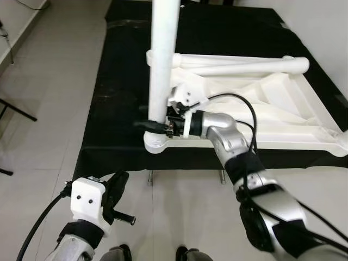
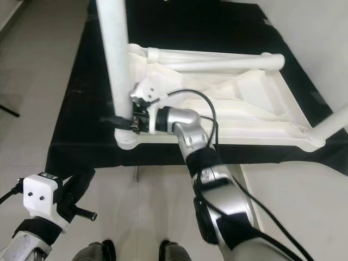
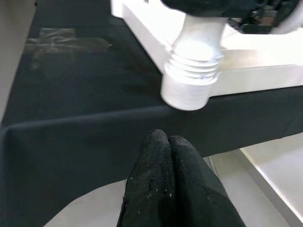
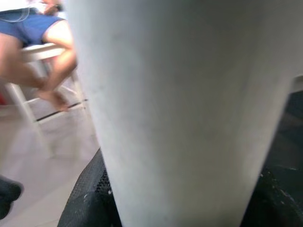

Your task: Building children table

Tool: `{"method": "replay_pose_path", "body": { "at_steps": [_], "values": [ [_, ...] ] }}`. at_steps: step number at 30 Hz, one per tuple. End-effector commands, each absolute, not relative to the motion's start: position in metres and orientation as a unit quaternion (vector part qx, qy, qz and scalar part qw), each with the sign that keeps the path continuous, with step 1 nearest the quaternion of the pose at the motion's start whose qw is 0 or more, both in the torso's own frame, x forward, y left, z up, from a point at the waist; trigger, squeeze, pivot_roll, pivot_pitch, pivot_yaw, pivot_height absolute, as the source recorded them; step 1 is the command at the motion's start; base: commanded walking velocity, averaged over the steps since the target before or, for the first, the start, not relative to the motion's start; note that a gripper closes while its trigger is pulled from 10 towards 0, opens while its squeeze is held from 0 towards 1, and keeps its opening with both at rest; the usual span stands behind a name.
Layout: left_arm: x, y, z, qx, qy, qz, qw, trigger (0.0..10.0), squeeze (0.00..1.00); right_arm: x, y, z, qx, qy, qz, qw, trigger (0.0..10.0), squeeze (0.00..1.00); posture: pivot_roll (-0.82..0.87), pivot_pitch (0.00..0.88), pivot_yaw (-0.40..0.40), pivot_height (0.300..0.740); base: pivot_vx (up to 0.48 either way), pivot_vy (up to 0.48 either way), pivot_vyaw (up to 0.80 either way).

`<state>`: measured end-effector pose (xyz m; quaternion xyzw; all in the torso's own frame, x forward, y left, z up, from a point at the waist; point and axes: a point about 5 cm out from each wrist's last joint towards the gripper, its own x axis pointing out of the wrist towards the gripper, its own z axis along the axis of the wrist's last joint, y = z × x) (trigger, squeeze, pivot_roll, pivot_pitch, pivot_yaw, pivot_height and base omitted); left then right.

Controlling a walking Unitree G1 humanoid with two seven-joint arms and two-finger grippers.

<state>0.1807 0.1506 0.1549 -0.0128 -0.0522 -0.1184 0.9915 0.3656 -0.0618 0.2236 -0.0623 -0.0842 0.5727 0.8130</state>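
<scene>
The white table top [image 1: 272, 103] lies upside down on the black-covered bench [image 1: 119, 81], with one white leg [image 1: 163, 60] standing upright in its near corner socket. The right claw [image 1: 155, 125] is clamped around that leg just above the socket. The left claw [image 3: 165, 184] hangs low over the floor [image 1: 49, 98] before the bench, fingers pressed together, apparently holding nothing.

White plastic tabletop [image 1: 283, 109] upside down on black cloth; leg [image 1: 163, 60] upright in corner socket.
</scene>
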Motion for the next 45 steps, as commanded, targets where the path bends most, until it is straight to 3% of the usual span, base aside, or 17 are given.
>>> {"method": "replay_pose_path", "body": {
  "at_steps": [1,2,3,4,9,16,17,19,20,21,28,31,32,34,36,38,45],
  "values": [
    [0.182,0.152,0.148,-0.017,-0.036,-0.123,0.992,10.0,0.0,0.364,-0.072,0.211,-0.027,-0.073,0.487,0.87,0.0,0.0,-0.1,0.212,-0.1,0.74,0.0,0.0,0.0],
    [0.182,0.152,0.148,-0.017,-0.036,-0.123,0.992,10.0,0.0,0.364,-0.072,0.211,-0.027,-0.073,0.487,0.87,0.0,0.0,-0.1,0.212,-0.1,0.74,0.0,0.0,0.0],
    [0.185,0.154,0.147,-0.016,-0.038,-0.123,0.992,10.0,0.0,0.351,-0.073,0.183,-0.025,-0.039,0.358,0.932,0.0,0.0,-0.13,0.201,-0.103,0.74,0.0,0.0,0.0],
    [0.188,0.154,0.147,-0.015,-0.04,-0.124,0.991,10.0,0.0,0.33,-0.071,0.163,-0.038,-0.009,0.287,0.957,0.0,0.0,-0.13,0.188,-0.098,0.74,0.0,0.0,0.0],
    [0.196,0.157,0.145,-0.013,-0.044,-0.12,0.992,10.0,0.0,0.304,-0.053,0.148,-0.064,0.012,0.265,0.962,0.0,0.0,-0.15,0.145,-0.093,0.74,0.0,0.0,0.0],
    [0.204,0.159,0.142,-0.012,-0.051,-0.109,0.993,10.0,0.0,0.31,-0.041,0.148,-0.056,0.024,0.288,0.956,0.0,0.0,-0.13,0.117,-0.114,0.74,0.0,0.0,0.0],
    [0.204,0.159,0.142,-0.011,-0.052,-0.107,0.993,10.0,0.0,0.31,-0.039,0.149,-0.051,0.025,0.294,0.954,10.0,0.0,-0.14,0.114,-0.117,0.74,0.0,0.0,0.0],
    [0.204,0.159,0.142,-0.011,-0.052,-0.106,0.993,10.0,0.0,0.309,-0.039,0.15,-0.046,0.026,0.298,0.953,10.0,0.0,-0.14,0.114,-0.117,0.74,0.0,0.0,0.0],
    [0.204,0.159,0.142,-0.011,-0.053,-0.106,0.993,10.0,0.0,0.304,-0.033,0.155,-0.022,0.028,0.317,0.948,10.0,0.93,-0.14,0.116,-0.118,0.74,0.0,0.0,0.0],
    [0.204,0.158,0.142,-0.012,-0.053,-0.108,0.993,10.0,0.0,0.299,-0.025,0.163,0.007,0.02,0.364,0.931,10.0,1.0,-0.14,0.119,-0.119,0.74,0.0,0.0,0.0],
    [0.201,0.156,0.144,-0.016,-0.057,-0.113,0.992,10.0,0.0,0.303,-0.026,0.208,0.009,-0.054,0.54,0.84,10.0,1.0,-0.12,0.147,-0.124,0.74,0.0,0.0,0.0],
    [0.201,0.155,0.144,-0.016,-0.057,-0.113,0.992,10.0,0.0,0.307,-0.028,0.212,0.001,-0.06,0.551,0.833,10.0,1.0,-0.12,0.147,-0.124,0.74,0.0,0.0,0.0],
    [0.199,0.154,0.145,-0.016,-0.058,-0.114,0.992,10.0,0.0,0.315,-0.032,0.216,-0.021,-0.064,0.568,0.821,10.0,0.0,-0.11,0.162,-0.129,0.74,0.0,0.0,0.0],
    [0.195,0.152,0.147,-0.018,-0.058,-0.115,0.992,10.0,0.0,0.332,-0.041,0.224,-0.113,-0.082,0.605,0.784,10.0,0.0,-0.09,0.18,-0.136,0.74,0.0,0.0,0.0],
    [0.192,0.151,0.148,-0.019,-0.057,-0.116,0.991,10.0,0.0,0.344,-0.043,0.233,-0.139,-0.084,0.605,0.779,10.0,0.0,-0.08,0.193,-0.137,0.74,0.0,0.0,0.0],
    [0.191,0.151,0.148,-0.019,-0.057,-0.116,0.991,10.0,0.0,0.346,-0.043,0.236,-0.137,-0.082,0.604,0.781,10.0,0.0,-0.08,0.193,-0.137,0.74,0.0,0.0,0.0],
    [0.181,0.148,0.15,-0.022,-0.048,-0.117,0.992,10.0,0.0,0.348,-0.038,0.25,-0.139,-0.072,0.673,0.723,10.0,0.0,-0.04,0.249,-0.142,0.74,0.0,0.0,0.0]
  ]
}}
